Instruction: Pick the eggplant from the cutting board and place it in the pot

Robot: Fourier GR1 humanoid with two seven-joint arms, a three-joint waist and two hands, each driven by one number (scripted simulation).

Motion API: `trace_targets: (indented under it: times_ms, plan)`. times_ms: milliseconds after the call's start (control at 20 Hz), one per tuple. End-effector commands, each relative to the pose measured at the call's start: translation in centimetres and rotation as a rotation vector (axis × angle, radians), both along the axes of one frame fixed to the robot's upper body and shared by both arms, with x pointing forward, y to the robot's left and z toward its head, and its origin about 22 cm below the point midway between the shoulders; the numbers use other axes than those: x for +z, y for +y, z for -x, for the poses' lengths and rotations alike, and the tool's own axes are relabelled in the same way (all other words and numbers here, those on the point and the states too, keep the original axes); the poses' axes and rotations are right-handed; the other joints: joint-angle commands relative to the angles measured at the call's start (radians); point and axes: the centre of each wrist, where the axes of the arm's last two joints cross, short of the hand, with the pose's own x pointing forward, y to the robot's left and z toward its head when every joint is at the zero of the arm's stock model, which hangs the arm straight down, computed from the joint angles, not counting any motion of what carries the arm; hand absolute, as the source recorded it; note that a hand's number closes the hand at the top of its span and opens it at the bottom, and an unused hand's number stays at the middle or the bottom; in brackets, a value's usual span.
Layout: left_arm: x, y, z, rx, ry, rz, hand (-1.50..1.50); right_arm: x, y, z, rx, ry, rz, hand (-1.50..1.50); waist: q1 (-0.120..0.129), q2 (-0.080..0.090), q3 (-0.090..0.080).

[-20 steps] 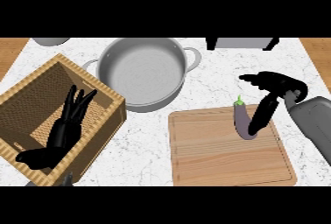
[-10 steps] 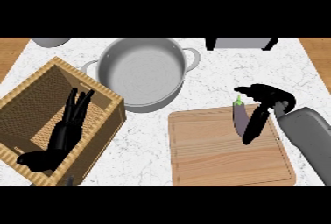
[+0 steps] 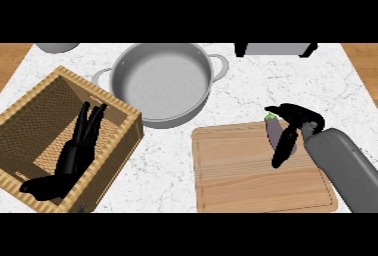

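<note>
Nearest on the right lay the wooden cutting board, flat on the white marbled counter, its far edge reaching toward the middle of the scene. The right forearm came in from the near right corner and crossed the board's right side. At its end the right hand sat over the board's far right corner, fingers pointing left and the thumb pointing toward the near edge, across the eggplant. The fingers arched over the eggplant's far end, just beside its small green stem. The hand was still open over the eggplant, which remained at that far right corner of the board, lengthwise from near to far, partly hidden by the fingers. Whether it was lifted off the wood could not be told.

On the near left stood a wicker basket, turned at an angle. The left hand rested over its inside, fingers straight and together, pointing toward the far side, holding nothing.

Farther off, between basket and board, stood the grey metal pot with two side handles, well apart from the eggplant. At the far edge, a grey round object showed at the left and a dark-footed grey appliance at the right, both cut off.
</note>
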Motion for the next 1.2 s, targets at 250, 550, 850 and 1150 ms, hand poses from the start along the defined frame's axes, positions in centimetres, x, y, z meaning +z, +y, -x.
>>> trace_targets:
  times_ms: [250,550,850,1150]
  plan:
    - [-1.5,0.4,-0.9,-0.014,0.034,0.026,0.00,-0.4,1.3,-0.6,0.076,-0.105,0.048,1.50,-0.003,0.005,-0.004]
    - [-2.6,-0.9,0.0,-0.032,0.041,0.006,0.00,-1.1,-0.2,-1.0,0.091,-0.208,0.043,1.50,-0.001,0.005,-0.004]
    - [-0.6,-1.9,-0.6,-0.032,0.040,0.028,0.00,-2.8,1.4,-0.9,0.107,-0.254,0.049,1.50,-0.001,0.005,-0.004]
    - [0.2,-2.9,-0.9,-0.135,-0.005,0.029,0.00,2.8,20.5,0.8,0.218,-0.564,0.073,1.50,0.155,0.026,-0.007]
